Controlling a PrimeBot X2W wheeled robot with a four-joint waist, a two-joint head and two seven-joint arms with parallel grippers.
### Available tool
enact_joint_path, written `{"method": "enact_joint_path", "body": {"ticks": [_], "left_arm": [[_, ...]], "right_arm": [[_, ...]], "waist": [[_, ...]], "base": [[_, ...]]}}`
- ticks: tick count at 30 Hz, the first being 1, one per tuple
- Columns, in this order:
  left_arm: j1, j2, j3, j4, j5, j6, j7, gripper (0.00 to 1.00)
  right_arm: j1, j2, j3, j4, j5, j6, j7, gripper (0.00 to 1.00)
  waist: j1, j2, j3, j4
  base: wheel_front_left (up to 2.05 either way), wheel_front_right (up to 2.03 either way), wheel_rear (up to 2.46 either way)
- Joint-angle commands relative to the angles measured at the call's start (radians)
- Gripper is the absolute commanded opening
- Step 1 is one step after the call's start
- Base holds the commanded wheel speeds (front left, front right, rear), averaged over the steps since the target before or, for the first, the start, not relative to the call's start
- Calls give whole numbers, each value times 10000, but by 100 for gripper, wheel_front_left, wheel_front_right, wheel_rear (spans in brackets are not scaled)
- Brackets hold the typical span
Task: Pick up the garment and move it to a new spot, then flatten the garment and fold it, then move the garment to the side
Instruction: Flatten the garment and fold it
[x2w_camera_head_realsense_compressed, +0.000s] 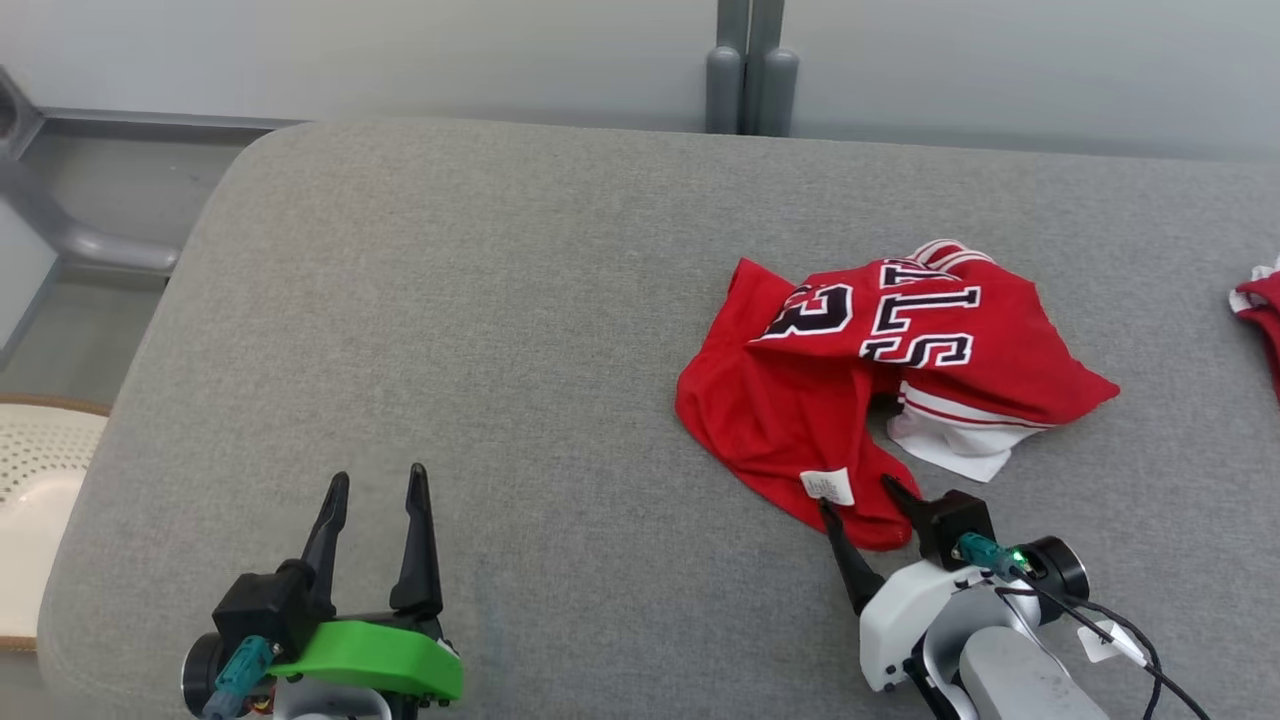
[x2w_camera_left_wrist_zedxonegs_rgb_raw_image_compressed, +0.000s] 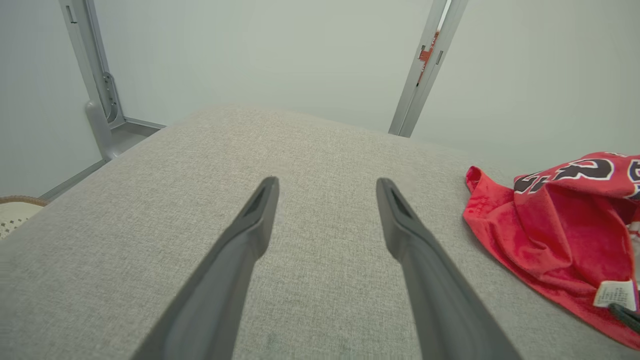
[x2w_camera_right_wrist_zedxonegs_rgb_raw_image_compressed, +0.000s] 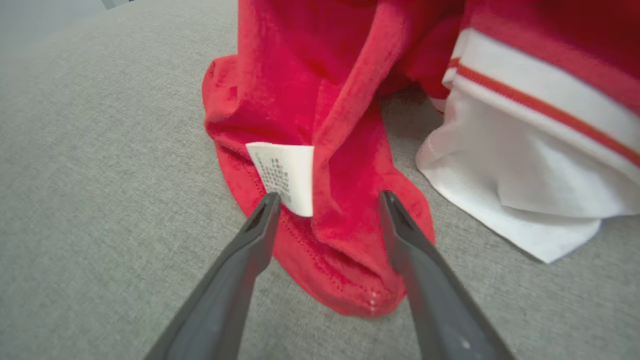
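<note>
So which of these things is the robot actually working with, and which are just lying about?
In the job: red jersey, crumpled; right hand, open, fingers either side of the jersey's near corner; left hand, open, off to the side.
Lying about: second red cloth at the right edge; pale woven thing at the left edge; grey posts behind.

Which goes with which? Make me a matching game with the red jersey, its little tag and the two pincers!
1. left pincer
2. right pincer
3. tag
4. jersey

A. white, on red cloth
B. crumpled on the grey cushion
C. open over bare cushion
D. open at the jersey's near corner

Pairs: 1-C, 2-D, 3-A, 4-B.
</note>
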Motion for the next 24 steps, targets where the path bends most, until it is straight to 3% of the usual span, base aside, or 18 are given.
{"method": "enact_joint_path", "body": {"ticks": [1, 2, 3, 4, 5, 11, 19, 24], "left_arm": [[-138, -1, -23, -9, -93, -18, 0, 100], [-134, -1, -43, -6, -113, -17, 0, 100], [-131, -2, -69, -1, -121, -5, -2, 100], [-125, -3, -96, 3, -129, 13, 0, 100], [-122, -3, -120, 7, -133, 25, 0, 100], [-38, -2, -216, 88, -122, 67, -2, 100], [83, -2, -248, 165, -23, 24, -2, 100], [77, -1, -256, 139, -75, 34, 0, 100]], "right_arm": [[-203, -33, -77, 237, -70, -12, -63, 93], [-279, -35, -138, 408, -96, -12, -85, 72], [-357, -32, -179, 611, -84, -12, -100, 39], [-434, -30, -195, 769, -56, -12, -115, 15], [-491, -30, -192, 875, 5, -12, -117, 0], [-751, -23, 969, 365, 1738, -11, -179, 0], [-1243, -32, 3241, -1815, 4250, -11, -178, 0], [-1772, -33, 3600, -2804, 5455, -9, -174, 0]], "waist": [[0, 0, 224, 419], [0, 0, 230, 463], [0, 0, 232, 508], [0, 0, 232, 542], [0, 0, 226, 567], [0, 0, 81, 632], [0, 0, -146, 758], [0, 0, -142, 1001]], "base": [[0, 0, 0], [0, 0, 0], [0, 0, 0], [0, 0, 0], [0, 0, 0], [0, 0, 0], [0, 0, 0], [0, 0, 0]]}}
